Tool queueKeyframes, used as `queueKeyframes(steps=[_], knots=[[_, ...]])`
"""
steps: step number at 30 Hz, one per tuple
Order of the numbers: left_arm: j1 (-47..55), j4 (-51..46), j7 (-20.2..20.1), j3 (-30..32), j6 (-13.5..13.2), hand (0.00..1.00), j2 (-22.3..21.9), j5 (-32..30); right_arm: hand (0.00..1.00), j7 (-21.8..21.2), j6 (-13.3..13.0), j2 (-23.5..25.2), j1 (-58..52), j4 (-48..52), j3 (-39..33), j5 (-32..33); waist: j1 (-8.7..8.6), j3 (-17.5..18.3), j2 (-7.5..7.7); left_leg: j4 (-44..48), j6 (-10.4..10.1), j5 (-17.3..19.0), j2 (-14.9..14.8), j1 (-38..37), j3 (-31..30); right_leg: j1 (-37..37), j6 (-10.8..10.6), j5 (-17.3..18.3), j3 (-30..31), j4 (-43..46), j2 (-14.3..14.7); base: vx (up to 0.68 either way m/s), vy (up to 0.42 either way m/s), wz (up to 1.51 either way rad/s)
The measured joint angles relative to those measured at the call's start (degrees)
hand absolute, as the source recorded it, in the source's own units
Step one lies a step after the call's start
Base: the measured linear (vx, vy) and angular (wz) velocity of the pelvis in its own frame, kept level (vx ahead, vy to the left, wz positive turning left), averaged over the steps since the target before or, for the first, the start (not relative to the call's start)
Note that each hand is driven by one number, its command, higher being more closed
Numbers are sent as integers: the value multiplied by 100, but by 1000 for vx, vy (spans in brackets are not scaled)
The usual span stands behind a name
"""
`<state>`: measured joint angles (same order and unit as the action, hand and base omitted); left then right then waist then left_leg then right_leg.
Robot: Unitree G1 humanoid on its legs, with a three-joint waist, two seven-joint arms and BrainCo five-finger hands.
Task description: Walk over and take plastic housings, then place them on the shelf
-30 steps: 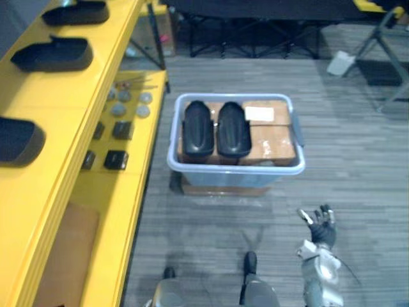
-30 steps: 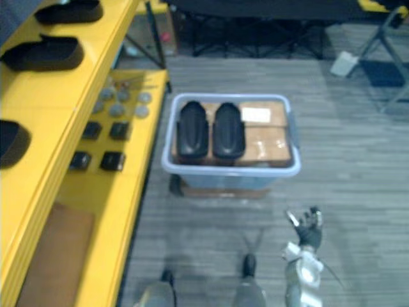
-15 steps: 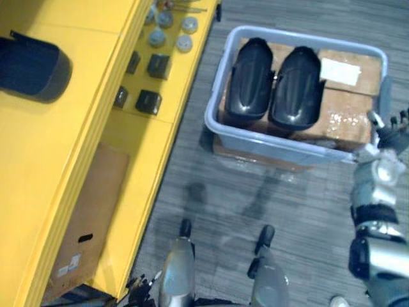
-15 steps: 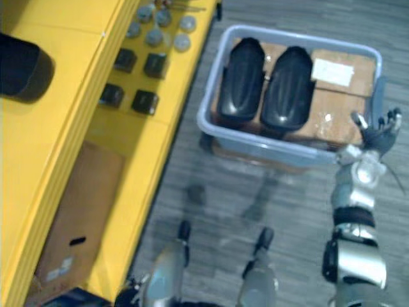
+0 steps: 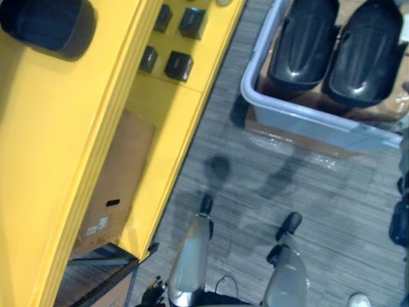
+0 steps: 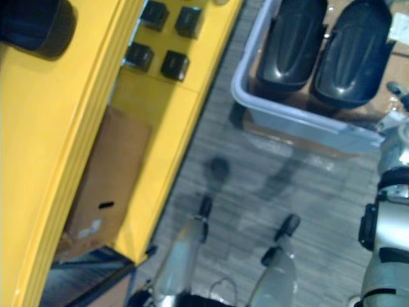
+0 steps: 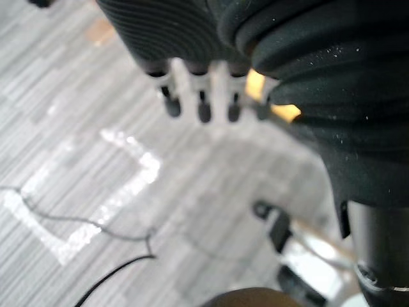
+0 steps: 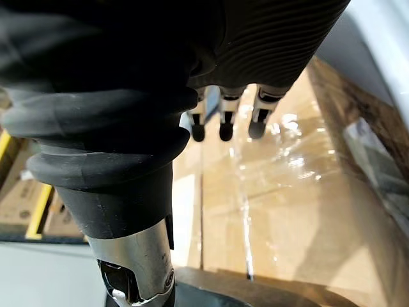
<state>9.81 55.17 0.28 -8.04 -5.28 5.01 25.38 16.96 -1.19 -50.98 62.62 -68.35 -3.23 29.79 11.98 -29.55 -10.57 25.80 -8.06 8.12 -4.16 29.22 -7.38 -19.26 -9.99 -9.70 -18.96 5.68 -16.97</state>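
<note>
2 glossy blk housings, paired in grey bin

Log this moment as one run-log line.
plastic housings: two in bin, not yet grasped | right robot hand: open, above cardboard box | left robot hand: open, empty
</note>
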Motion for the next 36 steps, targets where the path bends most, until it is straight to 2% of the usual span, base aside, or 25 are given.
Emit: queueKeyframes(steps=[2, 5, 7, 13, 19, 20, 21, 29, 32, 35, 36], knots=[[0, -3, -89, -46, -11, 0, 0, 115, 0, 82, 13, -16, 71, -12, 14, -21, 17, 9, -13, 20, 9, 7, 20, 63, -2, -57, -1, 0, 0, 17, -20, 4, 11, 2], [-7, -4, -158, -222, -9, 0, -14, 201, 0, 172, 45, -270, 153, -12, 261, -92, 113, 79, -117, 71, 19, 13, 71, 151, -13, -133, -6, -3, -3, 52, -65, 3, 27, 5], [-12, -2, -187, -234, -8, 0, -79, 369, 0, 279, 158, -470, 288, -11, 409, -148, 191, 161, -236, 103, 39, 23, 129, 216, -15, -183, -8, -4, -10, 76, -122, -18, 36, 6], [-26, 15, -270, -521, -20, 0, -102, 519, 0, 272, 404, -577, 329, -23, 739, -300, 341, 365, -522, 230, 104, 65, 203, 418, -24, -326, -13, -3, -36, 120, -197, -34, 32, 3], [-36, 19, -327, -631, -122, 0, -99, 572, 0, -140, 647, -938, 363, -23, 979, -372, 477, 433, -614, 274, 112, 78, 219, 492, -70, -363, -13, 7, -98, 154, -208, -6, 7, 3], [-36, 26, -333, -638, -151, 0, -99, 571, 0, -261, 788, -982, 364, -23, 1030, -373, 492, 444, -629, 277, 112, 79, 223, 492, -88, -361, -12, 35, -114, 187, -215, -11, 3, 4], [-36, 36, -335, -662, -187, 0, -99, 572, 100, -353, 887, -1044, 364, -22, 1048, -374, 509, 454, -642, 277, 113, 82, 226, 492, -97, -362, -6, 47, -121, 201, -218, -16, 4, 5], [-88, 232, -504, -718, -310, 0, -98, 616, 100, -770, 1484, -1442, 364, -70, 1206, -688, 631, 541, -758, 273, 113, 114, 225, 505, -168, -366, 50, 163, -199, 289, -222, -6, 1, 2], [-88, 241, -541, -735, -356, 0, -89, 613, 100, -824, 1677, -1519, 359, -125, 1242, -1086, 636, 549, -769, 269, 109, 110, 222, 509, -195, -364, 35, 178, -251, 305, -222, 18, -4, 5], [-88, 239, -543, -791, -437, 0, -65, 617, 100, -884, 1966, -1539, 356, -215, 1242, -1623, 661, 551, -770, 266, 105, 113, 220, 509, -225, -361, 2, 212, -282, 358, -225, 20, -2, 6], [-88, 229, -545, -802, -457, 0, -54, 618, 100, -1039, 2133, -1543, 352, -266, 1243, -1865, 678, 551, -770, 265, 104, 114, 220, 509, -244, -353, 5, 229, -303, 377, -225, 14, -3, 8]])
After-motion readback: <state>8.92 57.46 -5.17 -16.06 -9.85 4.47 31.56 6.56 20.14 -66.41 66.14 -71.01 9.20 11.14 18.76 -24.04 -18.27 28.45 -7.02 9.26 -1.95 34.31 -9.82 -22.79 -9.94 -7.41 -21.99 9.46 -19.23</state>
